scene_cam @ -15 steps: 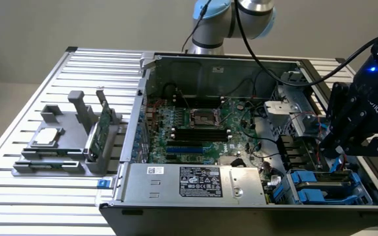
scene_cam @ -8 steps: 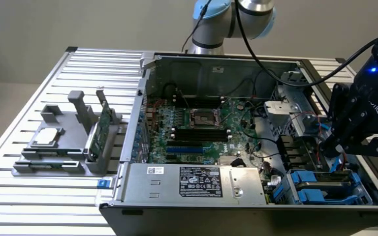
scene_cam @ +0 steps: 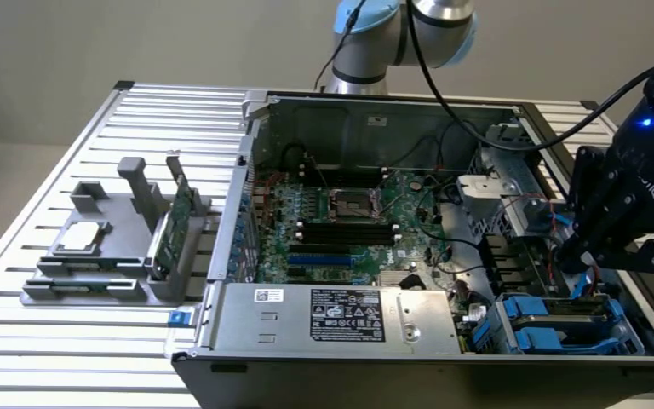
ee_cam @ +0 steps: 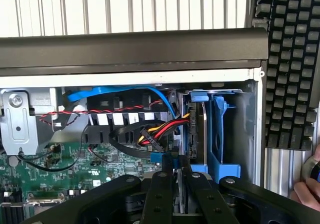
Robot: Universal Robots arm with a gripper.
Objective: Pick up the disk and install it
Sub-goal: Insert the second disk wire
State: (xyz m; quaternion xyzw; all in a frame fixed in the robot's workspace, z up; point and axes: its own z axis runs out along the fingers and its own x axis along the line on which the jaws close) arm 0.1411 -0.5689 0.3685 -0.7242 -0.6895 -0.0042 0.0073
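Across the exterior view, a slatted metal table (scene_cam: 31,281) carries an open computer case (scene_cam: 599,362), and you can see its green motherboard (scene_cam: 339,221) in the frame's centre with the boxed power supply (scene_cam: 339,317) below it. At lower right of that frame sits the blue drive cage (scene_cam: 548,334), and your gripper (scene_cam: 582,266) hangs just above it. A grey parts holder (scene_cam: 100,256) stands on the table at left, apart from the case.

From the wrist view you see the gripper (ee_cam: 176,166) with its black fingers (ee_cam: 159,194) drawn close, clenched beside the cage's blue walls (ee_cam: 216,129). A person's fingertips (ee_cam: 306,189) show at that frame's lower right.
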